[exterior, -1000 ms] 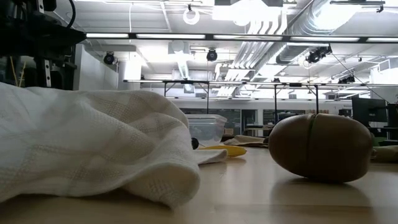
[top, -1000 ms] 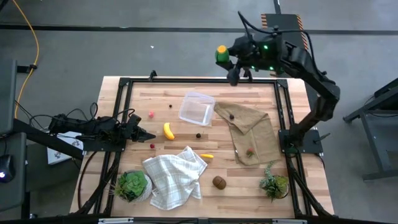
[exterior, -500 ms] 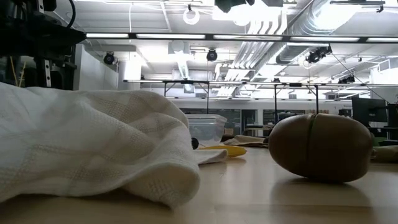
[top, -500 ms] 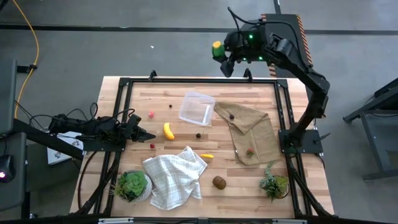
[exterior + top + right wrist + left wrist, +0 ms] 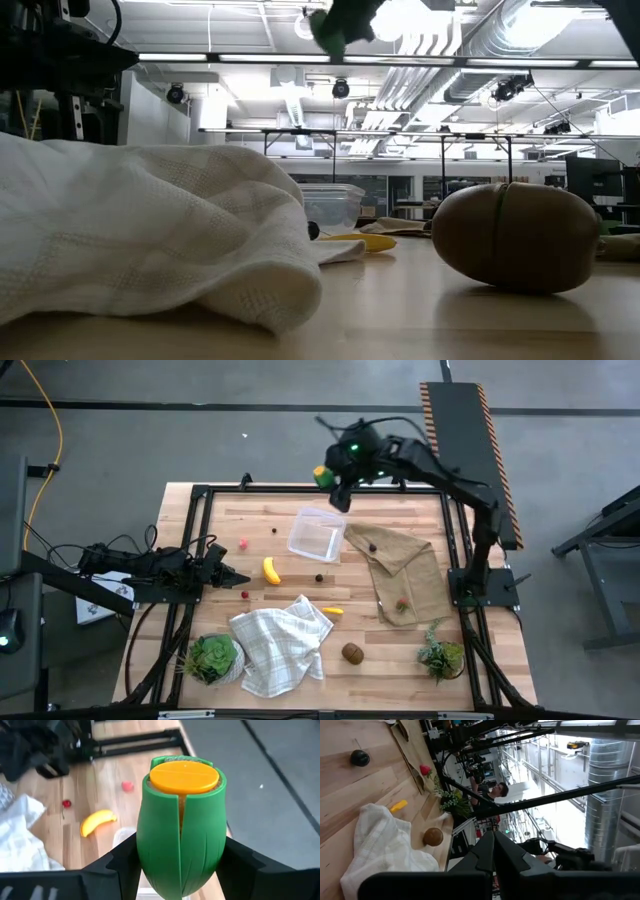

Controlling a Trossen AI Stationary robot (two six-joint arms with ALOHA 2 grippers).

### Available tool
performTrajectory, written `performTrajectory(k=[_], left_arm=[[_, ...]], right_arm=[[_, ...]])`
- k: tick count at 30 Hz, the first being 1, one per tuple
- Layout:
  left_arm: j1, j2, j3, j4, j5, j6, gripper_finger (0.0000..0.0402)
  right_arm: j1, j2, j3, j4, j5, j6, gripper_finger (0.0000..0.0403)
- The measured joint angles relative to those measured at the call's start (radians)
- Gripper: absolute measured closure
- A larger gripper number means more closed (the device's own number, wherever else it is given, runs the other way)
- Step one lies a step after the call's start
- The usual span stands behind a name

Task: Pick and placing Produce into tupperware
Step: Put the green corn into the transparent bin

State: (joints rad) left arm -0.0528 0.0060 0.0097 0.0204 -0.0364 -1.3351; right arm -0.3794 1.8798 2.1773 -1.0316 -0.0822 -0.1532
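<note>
Clear plastic, the tupperware (image 5: 316, 534) sits on the far middle of the wooden counter (image 5: 260, 520), and I can make out nothing inside it. Above its far edge hangs the right end effector (image 5: 334, 476), its fingers clamped on a green piece (image 5: 181, 825) with an orange-yellow top, held in the air and touching nothing else. The left end effector (image 5: 240, 578) is held well above the counter's left side, fingers pressed together and holding nothing.

Loose produce on the counter: one yellow banana (image 5: 271, 570) just left of and nearer than the tupperware, one small yellow piece (image 5: 333, 610) beside the white checked cloth (image 5: 280, 648), and one brown kiwi-like oval (image 5: 352, 652) near the front. One pink piece (image 5: 243, 544) and one tiny dark berry (image 5: 274, 530) lie left of the tupperware, one dark berry (image 5: 319, 577) just in front of it, and one red berry (image 5: 244, 595) by the left end effector. A tan cloth (image 5: 400, 573) to the right of the tupperware carries one dark berry (image 5: 373, 545) and one red piece (image 5: 402, 603).

Two leafy potted plants stand at the front corners, one left (image 5: 212, 657) and one right (image 5: 441, 656)
</note>
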Motion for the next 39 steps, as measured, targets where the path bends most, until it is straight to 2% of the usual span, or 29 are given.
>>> performTrajectory(k=[10,39], left_arm=[[0.0,0.0,0.0,0.0,0.0,0.006,0.0401],[0.0,0.0,0.0,0.0,0.003,0.052,0.0401]], right_arm=[[0.035,0.146,0.0,-0.002,-0.045,-0.006,0.021],[0.048,0.424,0.0,-0.05,-0.051,-0.005,0.021]])
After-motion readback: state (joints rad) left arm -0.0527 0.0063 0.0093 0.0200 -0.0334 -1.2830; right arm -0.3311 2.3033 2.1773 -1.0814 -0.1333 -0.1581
